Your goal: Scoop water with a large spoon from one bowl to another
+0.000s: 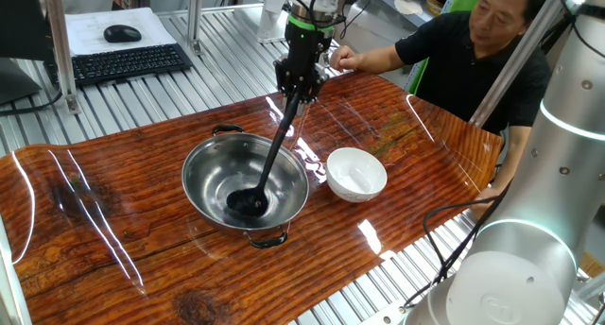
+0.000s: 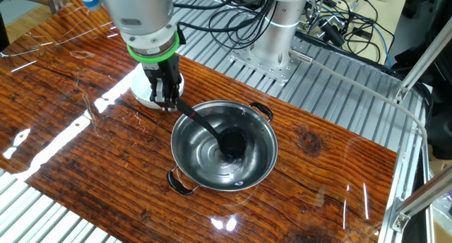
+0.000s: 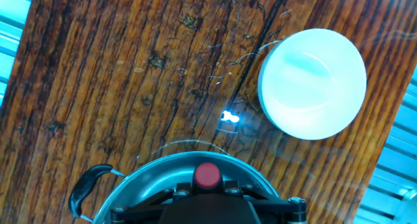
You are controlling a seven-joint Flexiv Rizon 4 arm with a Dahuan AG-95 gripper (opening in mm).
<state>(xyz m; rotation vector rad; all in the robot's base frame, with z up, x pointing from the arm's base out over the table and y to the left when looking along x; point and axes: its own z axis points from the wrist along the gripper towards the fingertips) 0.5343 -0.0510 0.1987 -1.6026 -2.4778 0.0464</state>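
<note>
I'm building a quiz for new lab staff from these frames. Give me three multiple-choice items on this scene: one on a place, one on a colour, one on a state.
1. Where is the cup of the ladle?
A. inside the steel bowl
B. inside the white bowl
C. flat on the table

2. What colour is the ladle?
A. silver
B. black
C. red

3. How do the two bowls stand?
A. stacked
B. rims touching
C. side by side with a gap

Answers:
1 A: both fixed views show the cup low in the steel bowl.
2 B: handle and cup are mostly black.
3 C: bare wood shows between them.

The gripper is shut on the ladle's handle.
</note>
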